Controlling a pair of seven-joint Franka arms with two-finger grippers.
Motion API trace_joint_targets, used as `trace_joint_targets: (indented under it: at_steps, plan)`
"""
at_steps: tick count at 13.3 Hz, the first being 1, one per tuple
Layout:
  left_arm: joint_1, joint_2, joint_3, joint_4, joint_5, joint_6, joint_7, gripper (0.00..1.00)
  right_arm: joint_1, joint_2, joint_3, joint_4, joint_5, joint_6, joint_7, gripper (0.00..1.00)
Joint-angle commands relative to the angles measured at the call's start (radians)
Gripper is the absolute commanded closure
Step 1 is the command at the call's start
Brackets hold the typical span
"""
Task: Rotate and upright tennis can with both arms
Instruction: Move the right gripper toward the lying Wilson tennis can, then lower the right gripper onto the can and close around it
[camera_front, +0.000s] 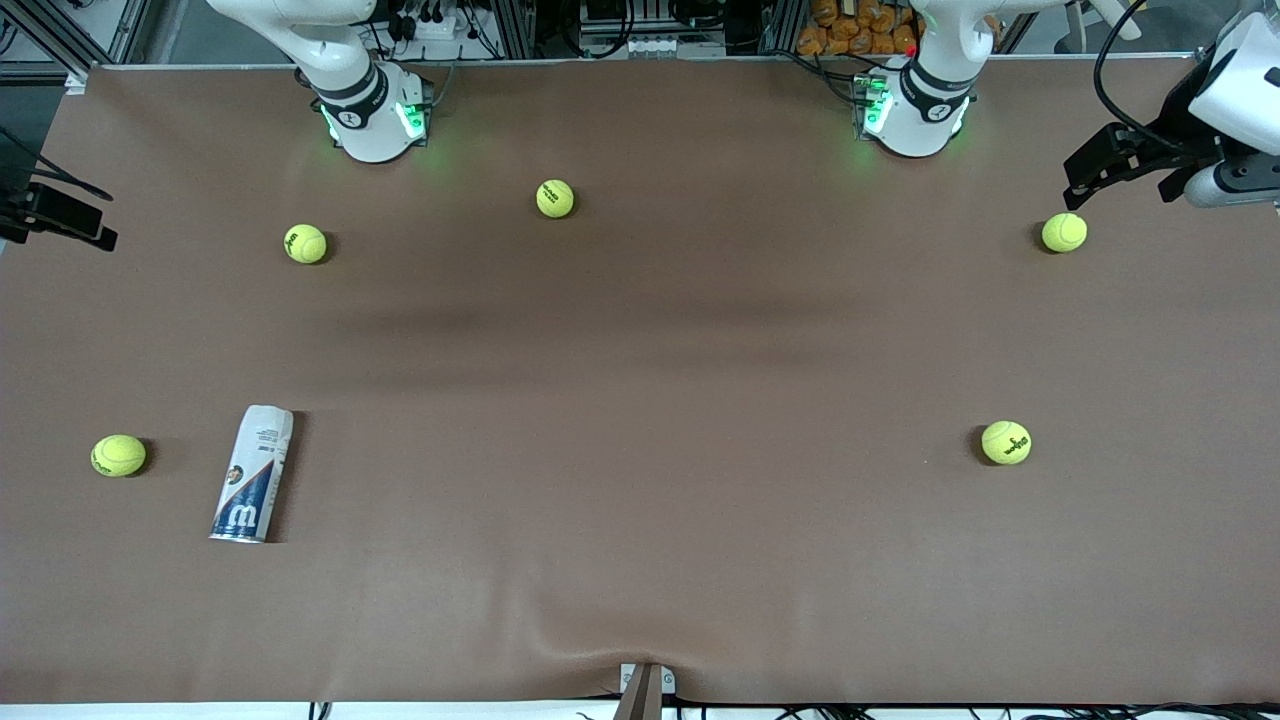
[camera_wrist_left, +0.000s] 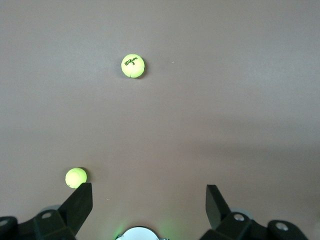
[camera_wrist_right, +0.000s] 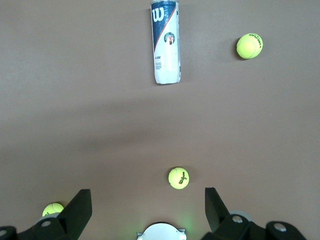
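Note:
The tennis can (camera_front: 252, 475) lies on its side on the brown table, near the front camera at the right arm's end, with its "W" end toward that camera. It also shows in the right wrist view (camera_wrist_right: 165, 41). My right gripper (camera_wrist_right: 148, 190) is open and empty, high up, and shows only at the front view's edge (camera_front: 95, 225). My left gripper (camera_wrist_left: 149, 186) is open and empty, high over the left arm's end of the table (camera_front: 1115, 190). Both grippers are well apart from the can.
Several yellow-green tennis balls lie scattered: one beside the can (camera_front: 118, 455), one near the right arm's base (camera_front: 305, 243), one mid-table (camera_front: 555, 198), two at the left arm's end (camera_front: 1064, 232) (camera_front: 1006, 442). The green-lit bases (camera_front: 375, 115) (camera_front: 912, 110) stand along the table's edge.

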Motion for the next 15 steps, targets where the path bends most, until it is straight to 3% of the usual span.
trace_joint_targets:
  at_steps: [1,8,12,15]
  plan:
    - [0.010,-0.002,-0.003,-0.004,0.009,0.010,0.012,0.00,-0.009,-0.006,0.008,0.007,-0.016,-0.010,-0.013,0.00]
    - [0.010,0.024,-0.003,0.024,0.009,0.006,0.014,0.00,-0.007,0.046,0.008,-0.019,-0.014,0.040,-0.078,0.00]
    - [0.008,0.024,-0.003,0.019,0.009,0.003,0.014,0.00,-0.009,0.265,0.008,-0.025,-0.014,0.164,-0.138,0.00]
    - [0.008,0.024,-0.003,0.019,0.009,0.001,0.014,0.00,-0.019,0.408,0.008,-0.028,-0.013,0.334,-0.191,0.00]
